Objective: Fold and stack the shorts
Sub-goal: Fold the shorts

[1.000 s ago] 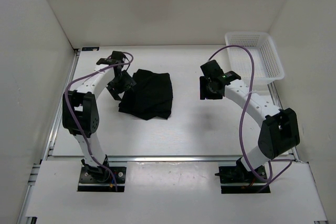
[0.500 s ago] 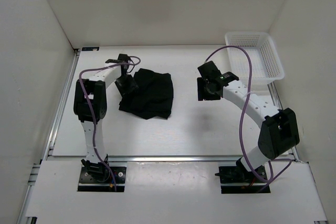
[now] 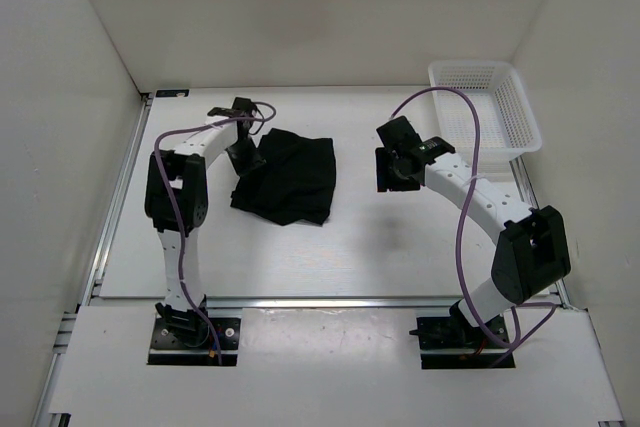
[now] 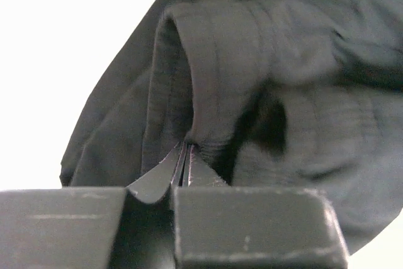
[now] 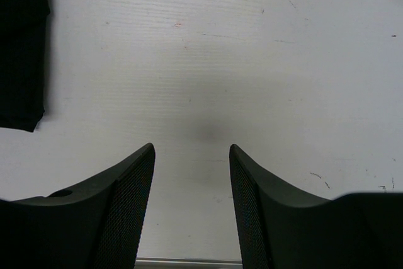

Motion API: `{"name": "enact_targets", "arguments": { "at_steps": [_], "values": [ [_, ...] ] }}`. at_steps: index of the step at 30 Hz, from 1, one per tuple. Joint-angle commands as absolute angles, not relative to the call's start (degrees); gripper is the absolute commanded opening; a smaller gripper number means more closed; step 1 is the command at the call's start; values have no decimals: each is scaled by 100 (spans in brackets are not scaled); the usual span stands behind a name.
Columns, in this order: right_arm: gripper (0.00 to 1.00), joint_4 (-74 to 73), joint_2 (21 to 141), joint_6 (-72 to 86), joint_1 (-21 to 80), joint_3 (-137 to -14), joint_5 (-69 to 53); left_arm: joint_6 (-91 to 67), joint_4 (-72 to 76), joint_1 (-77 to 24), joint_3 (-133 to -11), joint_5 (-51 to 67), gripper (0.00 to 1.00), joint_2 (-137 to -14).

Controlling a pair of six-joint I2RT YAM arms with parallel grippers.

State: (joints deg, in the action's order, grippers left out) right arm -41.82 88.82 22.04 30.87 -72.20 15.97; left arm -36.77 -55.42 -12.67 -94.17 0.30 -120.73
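Observation:
The black shorts (image 3: 288, 179) lie crumpled on the white table, left of centre. My left gripper (image 3: 245, 152) is at their left edge. In the left wrist view its fingers are pressed together, and the gripper (image 4: 186, 146) pinches a folded hem of the shorts (image 4: 252, 61). My right gripper (image 3: 392, 172) hovers over bare table to the right of the shorts. It stands open (image 5: 192, 149) with nothing between its fingers. A corner of the shorts (image 5: 22, 42) shows at the left edge of the right wrist view.
A white mesh basket (image 3: 520, 117) stands at the back right corner of the table. White walls close in the table on the left, back and right. A metal rail (image 3: 300, 300) runs along the near edge.
My left gripper has moved down onto the shorts' left edge and shut on the hem. The shorts have shifted slightly right. The right arm has barely moved.

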Motion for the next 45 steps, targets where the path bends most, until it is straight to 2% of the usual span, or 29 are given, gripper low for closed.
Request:
{"name": "enact_targets", "arguments": {
  "at_steps": [1,7,14,15,17,18,22,28,30,34,40,41,45],
  "values": [
    [56,-4175,8666,2180,3094,-7313,1652,-3560,-5878,-1406,-9922,-562,10,-11268],
    [56,-4175,8728,2180,3094,-7313,1652,-3253,-6214,-1599,-10766,-563,10,-11276],
    [56,-4175,8780,2180,3094,-7313,1652,-2962,-6793,-1705,-11952,-676,12,-12101],
    [56,-4175,8780,2180,3094,-7313,1652,-2962,-6890,-1635,-12066,-677,22,-12190],
    [56,-4175,8780,2180,3094,-7313,1705,-3190,-6795,-1635,-12007,-564,60,-12252],
    [56,-4175,8841,2180,3094,-7313,1705,-3304,-6637,-1513,-11640,-458,100,-12200],
    [58,-4175,8842,2127,3094,-7313,1705,-3366,-5793,-1249,-10734,298,100,-11997],
    [58,-4175,8895,2127,3094,-7365,1705,-3234,-5590,-1248,-10574,527,100,-12252],
    [58,-4175,8895,2127,3094,-7365,1705,-3173,-5537,-1248,-10573,580,100,-12444],
    [58,-4175,8895,2127,3094,-7365,1705,-3041,-5423,-1301,-10898,703,92,-12743],
    [58,-4228,8895,2127,3094,-7365,1705,-2988,-5423,-1301,-11109,756,92,-12964],
    [58,-4228,8895,2127,3094,-7365,1705,-2988,-5423,-1301,-11109,756,90,-13016],
    [58,-4228,8895,2127,3146,-7365,1705,-2988,-5423,-1301,-11162,703,60,-13017]
  ]
}}
